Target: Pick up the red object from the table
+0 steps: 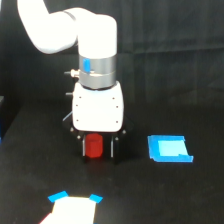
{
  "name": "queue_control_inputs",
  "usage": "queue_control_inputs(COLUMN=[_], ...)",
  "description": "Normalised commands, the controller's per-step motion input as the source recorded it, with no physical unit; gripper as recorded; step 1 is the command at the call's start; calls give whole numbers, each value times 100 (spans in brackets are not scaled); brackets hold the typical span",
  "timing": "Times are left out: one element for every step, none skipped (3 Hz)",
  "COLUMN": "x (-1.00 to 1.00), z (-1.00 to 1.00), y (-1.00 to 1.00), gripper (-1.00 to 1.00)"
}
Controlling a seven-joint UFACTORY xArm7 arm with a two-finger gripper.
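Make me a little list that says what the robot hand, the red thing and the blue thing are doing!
robot hand: gripper pointing straight down, low over the table
fingers: one on each side of the red block
grip: cannot tell if it is squeezing yet
red block: between the fingers, at table level
blue piece: lying flat, apart from the gripper, toward the exterior view's right
pale patch: at the bottom edge, blue corners

Red object, blue square piece, black table.
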Motion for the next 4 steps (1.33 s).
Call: queue_control_inputs(x=[51, 55, -100, 49], z=[-61, -28, -15, -59], y=[82, 100, -28, 73], gripper=[24, 12, 21, -14])
